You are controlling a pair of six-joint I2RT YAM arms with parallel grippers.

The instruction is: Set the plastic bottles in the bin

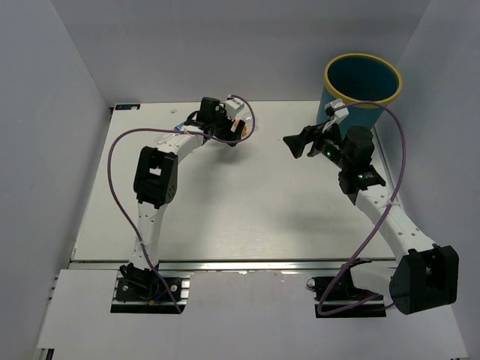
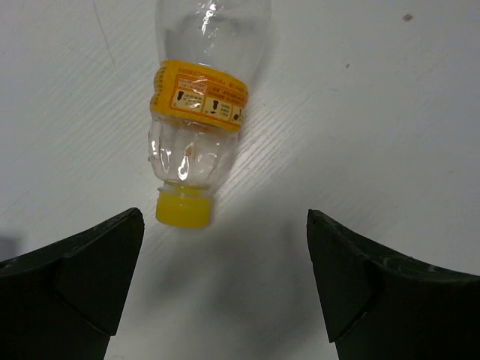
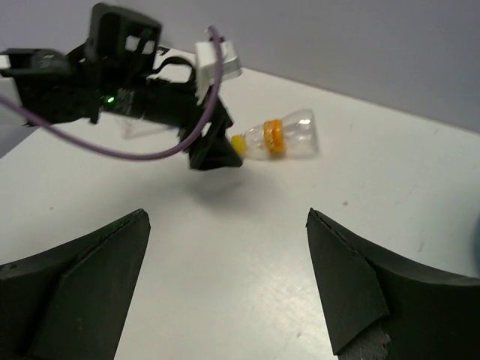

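A clear plastic bottle (image 2: 196, 127) with an orange label and a yellow cap lies on its side on the white table, cap towards my left gripper. My left gripper (image 2: 225, 217) is open and empty, just short of the cap, with the bottle slightly left of its centre. From above, the bottle (image 1: 245, 129) lies at the far middle, under the left gripper (image 1: 235, 141). It also shows in the right wrist view (image 3: 281, 136). My right gripper (image 1: 296, 144) is open and empty above the table, facing the left arm. The teal bin (image 1: 363, 79) with a yellow rim stands at the far right.
A faint clear shape (image 1: 168, 139) lies beside the left arm's forearm; I cannot tell what it is. Grey walls close in the table on the left, back and right. The left arm (image 3: 112, 90) and its purple cable stand ahead of the right gripper (image 3: 226, 217).
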